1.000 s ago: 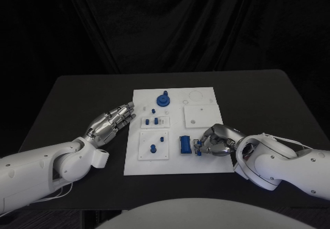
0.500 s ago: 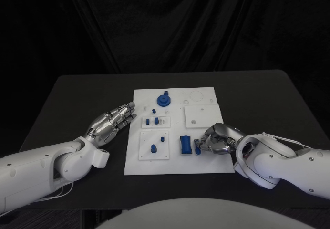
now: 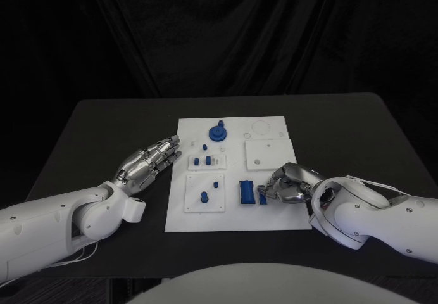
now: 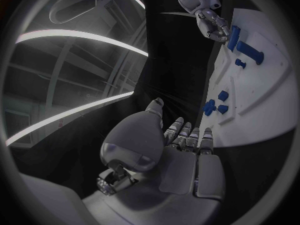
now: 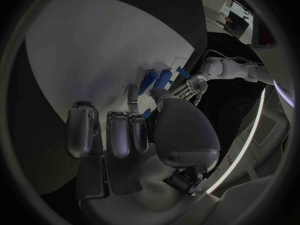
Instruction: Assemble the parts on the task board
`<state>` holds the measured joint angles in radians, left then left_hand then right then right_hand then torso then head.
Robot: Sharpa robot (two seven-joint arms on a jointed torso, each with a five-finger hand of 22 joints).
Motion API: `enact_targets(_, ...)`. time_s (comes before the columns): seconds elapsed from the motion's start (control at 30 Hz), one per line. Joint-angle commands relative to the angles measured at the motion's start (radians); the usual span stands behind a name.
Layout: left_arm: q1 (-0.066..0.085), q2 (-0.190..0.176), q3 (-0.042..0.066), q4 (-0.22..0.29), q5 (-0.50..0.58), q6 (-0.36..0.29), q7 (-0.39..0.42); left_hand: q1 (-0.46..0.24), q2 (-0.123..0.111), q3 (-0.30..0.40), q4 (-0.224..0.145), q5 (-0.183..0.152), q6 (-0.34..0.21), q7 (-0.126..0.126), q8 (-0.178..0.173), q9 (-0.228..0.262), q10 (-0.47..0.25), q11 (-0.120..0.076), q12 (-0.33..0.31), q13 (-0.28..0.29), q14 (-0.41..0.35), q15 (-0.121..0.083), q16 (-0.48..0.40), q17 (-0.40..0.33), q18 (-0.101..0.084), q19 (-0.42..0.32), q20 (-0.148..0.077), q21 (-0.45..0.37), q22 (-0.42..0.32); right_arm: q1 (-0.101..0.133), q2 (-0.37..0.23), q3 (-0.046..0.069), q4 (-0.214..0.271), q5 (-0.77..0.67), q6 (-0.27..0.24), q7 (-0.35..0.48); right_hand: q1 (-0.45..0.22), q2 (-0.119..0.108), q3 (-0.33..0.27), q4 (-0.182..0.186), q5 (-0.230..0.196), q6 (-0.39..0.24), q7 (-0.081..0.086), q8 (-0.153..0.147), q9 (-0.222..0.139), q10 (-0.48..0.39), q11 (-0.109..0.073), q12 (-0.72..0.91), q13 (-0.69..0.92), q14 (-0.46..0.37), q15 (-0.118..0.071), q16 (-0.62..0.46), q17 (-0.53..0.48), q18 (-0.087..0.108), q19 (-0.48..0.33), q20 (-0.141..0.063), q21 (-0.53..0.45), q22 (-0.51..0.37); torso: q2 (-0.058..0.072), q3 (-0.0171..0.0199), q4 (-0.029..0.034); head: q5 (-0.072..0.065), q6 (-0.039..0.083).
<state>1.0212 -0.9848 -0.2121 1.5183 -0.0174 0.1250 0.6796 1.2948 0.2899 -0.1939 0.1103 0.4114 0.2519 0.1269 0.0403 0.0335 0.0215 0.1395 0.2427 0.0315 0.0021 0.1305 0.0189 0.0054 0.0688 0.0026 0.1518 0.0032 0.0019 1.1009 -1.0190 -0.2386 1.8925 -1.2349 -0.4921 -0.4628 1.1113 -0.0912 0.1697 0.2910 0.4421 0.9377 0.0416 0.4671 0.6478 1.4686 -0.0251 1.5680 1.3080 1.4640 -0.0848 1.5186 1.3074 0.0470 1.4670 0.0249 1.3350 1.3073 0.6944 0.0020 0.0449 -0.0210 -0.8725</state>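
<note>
My right hand point(image 3: 287, 184) is down on the task board point(image 3: 274, 218) at about 4 o'clock from the board's centre, fingers curled around a small blue part point(image 3: 262, 197) right beside the taller blue block point(image 3: 246, 192). I can't tell from here if it's actually pinching that piece or just touching it, since the fingers cover most of it. The left hand point(image 3: 149, 164) is released, fingers straight and apart, held up at 9 o'clock just off the board's edge.

These bits look like hard light plastic to me, stiff and probably a little slick, so I'd grip the small one by its flat sides and keep it low, because it would skitter easily.

Compared with a second ago, hardly anything: the right hand has crept slightly toward the block and the fingers look tucked in closer. The left hand and the other parts haven't budged.
</note>
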Motion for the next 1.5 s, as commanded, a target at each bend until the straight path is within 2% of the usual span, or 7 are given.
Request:
enact_targets(0.03,-0.001,0.002,0.001,0.001,0.001,0.014,0.045,0.008,0.001,0.004,-0.003,0.006,-0.001,0.007,-0.004,0.0,-0.002,0.007,0.004,0.0,0.001,0.007,0.005,0.001,0.02,0.0,0.004,-0.001,0.0,-0.002,-0.002,0.0,0.001,-0.01,-0.011,-0.009,-0.021,0.0,-0.011,0.001,-0.029,-0.008,0.003,0.007,0.002,0.102,-0.001,0.003,0.263,0.078,-0.002,-0.002,0.132,0.013,0.003,0.0,-0.005,0.184,0.0,0.0003,-0.0003,0.0,0.0)
enact_targets(0.43,-0.001,-0.003,0.001,0.004,0.001,0.012,0.047,0.007,0.001,0.006,-0.003,0.006,-0.002,0.008,-0.004,0.0,-0.002,0.007,0.004,0.0,0.001,0.007,0.005,0.001,0.02,0.0,0.005,-0.001,0.0,-0.003,-0.069,-0.001,0.063,-0.011,-0.073,0.058,-0.086,-0.001,-0.056,0.003,-0.143,-0.001,-0.003,0.032,0.014,0.102,-0.006,0.003,0.263,0.087,-0.006,0.013,0.167,0.003,0.022,-0.003,0.035,0.197,0.0,0.0003,-0.0004,0.006,0.0)
enact_targets(0.83,-0.002,-0.006,0.001,0.007,0.002,0.009,0.047,0.007,0.0,0.007,-0.004,0.006,-0.001,0.007,-0.004,0.0,-0.002,0.007,0.004,0.0,0.001,0.007,0.005,0.001,0.021,0.0,0.005,-0.001,0.0,-0.005,-0.131,-0.006,0.087,0.008,-0.053,0.058,-0.014,-0.007,-0.049,-0.001,-0.125,-0.021,-0.018,0.115,0.08,0.102,-0.019,0.003,0.263,0.087,-0.017,0.012,0.165,0.0,0.031,-0.014,0.052,0.202,0.0,0.0009,-0.0004,0.003,0.0)
enact_targets(1.03,-0.002,-0.003,0.001,0.008,0.001,0.011,0.072,0.006,0.0,0.008,-0.004,0.006,0.001,0.007,-0.003,0.001,-0.002,0.007,0.005,0.0,0.001,0.007,0.005,0.001,0.021,0.0,0.005,-0.001,0.0,-0.005,-0.142,-0.008,0.071,0.063,-0.138,0.162,0.027,0.018,-0.031,0.001,-0.098,-0.035,-0.021,0.141,0.099,0.102,-0.022,0.003,0.263,0.074,-0.019,-0.014,0.107,0.011,0.009,-0.017,0.004,0.186,-0.002,-0.0005,-0.003,0.014,0.0)
enact_targets(1.13,-0.002,0.0,0.001,0.012,0.001,0.01,0.101,0.009,0.002,0.019,-0.006,0.008,0.022,0.017,0.002,0.004,0.003,0.007,0.019,0.002,0.003,0.014,0.013,0.003,0.022,0.003,0.014,0.001,0.002,-0.005,-0.144,-0.008,0.062,0.106,-0.204,0.255,0.021,0.026,-0.028,0.001,-0.077,-0.052,-0.014,0.129,0.085,0.102,-0.015,0.003,0.263,0.043,-0.012,-0.063,0.008,0.031,-0.035,-0.011,-0.088,0.157,-0.001,-0.0002,-0.0028,0.012,0.0)
enact_targets(1.27,-0.001,0.0,0.001,0.022,0.001,0.0,0.134,0.023,0.0,0.045,-0.011,0.05,0.052,0.022,0.009,0.006,0.02,0.011,0.06,0.007,0.012,0.019,0.041,0.009,0.027,0.017,0.023,0.011,0.01,-0.004,-0.145,-0.008,0.048,0.182,-0.308,0.412,-0.012,0.025,-0.02,0.001,-0.04,-0.074,0.018,0.064,0.013,-0.192,0.018,-0.219,0.001,-0.067,0.021,-0.19,-0.213,0.075,-0.17,0.018,-0.336,0.078,-0.001,0.0004,-0.0006,0.003,0.0)
enact_targets(1.5,-0.001,-0.014,0.001,0.053,0.001,-0.02,0.155,0.027,0.0,0.052,-0.012,0.075,0.068,0.023,0.012,0.008,0.025,0.015,0.072,0.008,0.014,0.02,0.047,0.01,0.028,0.018,0.025,0.011,0.01,-0.004,-0.151,-0.008,0.037,0.291,-0.375,0.591,0.078,0.003,0.017,-0.001,-0.028,-0.071,0.027,0.047,-0.033,-0.277,0.029,-0.287,-0.082,-0.118,0.033,-0.226,-0.282,0.086,-0.213,0.035,-0.415,0.057,-0.002,0.0011,-0.0012,-0.001,0.0)
